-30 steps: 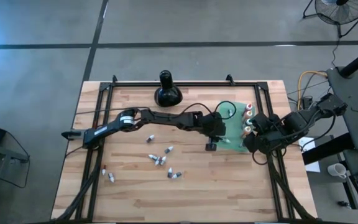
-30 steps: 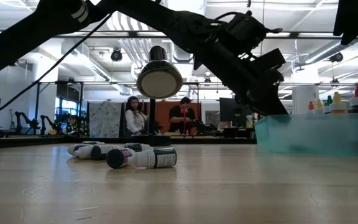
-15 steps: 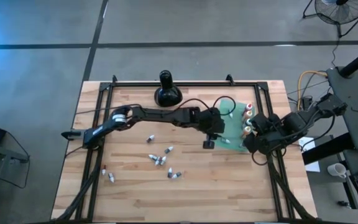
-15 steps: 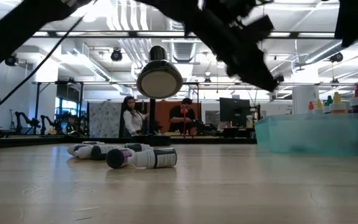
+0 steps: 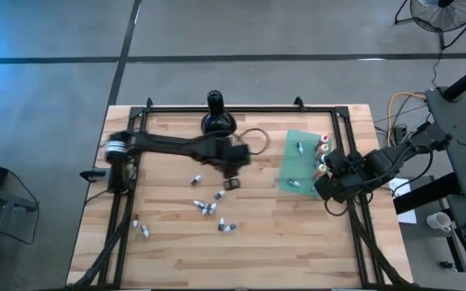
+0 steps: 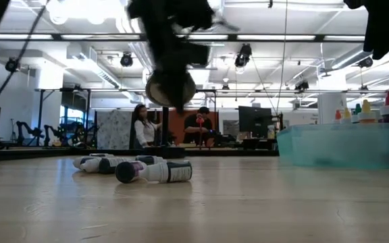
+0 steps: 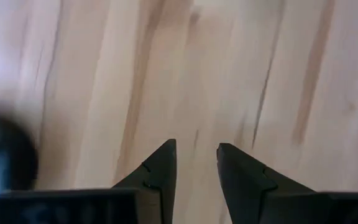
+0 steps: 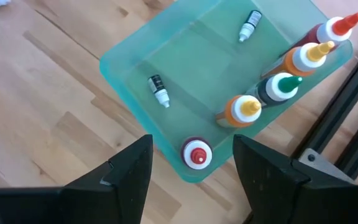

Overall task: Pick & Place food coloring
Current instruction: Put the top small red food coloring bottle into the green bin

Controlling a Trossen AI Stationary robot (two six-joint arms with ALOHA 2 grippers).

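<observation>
The food coloring is split between two places. A loose scatter of small white-and-dark vials point(image 5: 207, 208) lies on the bare wooden table point(image 5: 176, 250), toward the front-left of its middle, and two more vials point(image 5: 141, 229) lie apart near the left front. In the low view they show as stubby cylinders lying on their sides point(image 6: 155, 171). The rest sits in a translucent teal plastic tray point(image 8: 135, 56) at the right side of the table: two small vials point(image 8: 158, 91) lie flat on its floor, and slim dropper bottles with dark-red, orange and dark-green bodies, white collars and red, yellow and green pointed caps point(image 8: 280, 86) stand upright along one wall, with one red-capped bottle point(image 8: 196, 153) at a corner.

The left hand point(image 5: 231, 183) hangs over the middle of the table, just behind the scattered vials and well clear of the tray. Its two dark, tapered fingers point(image 7: 160, 171) stand slightly apart with only pale wood grain between them; it holds nothing.

The right hand point(image 8: 191, 171) hovers at the tray's near edge, its fingers point(image 8: 129, 168) spread wide and empty, the red-capped bottle showing between them below.

A black round-bodied, long-necked object point(image 5: 217, 120) stands at the back of the table.
</observation>
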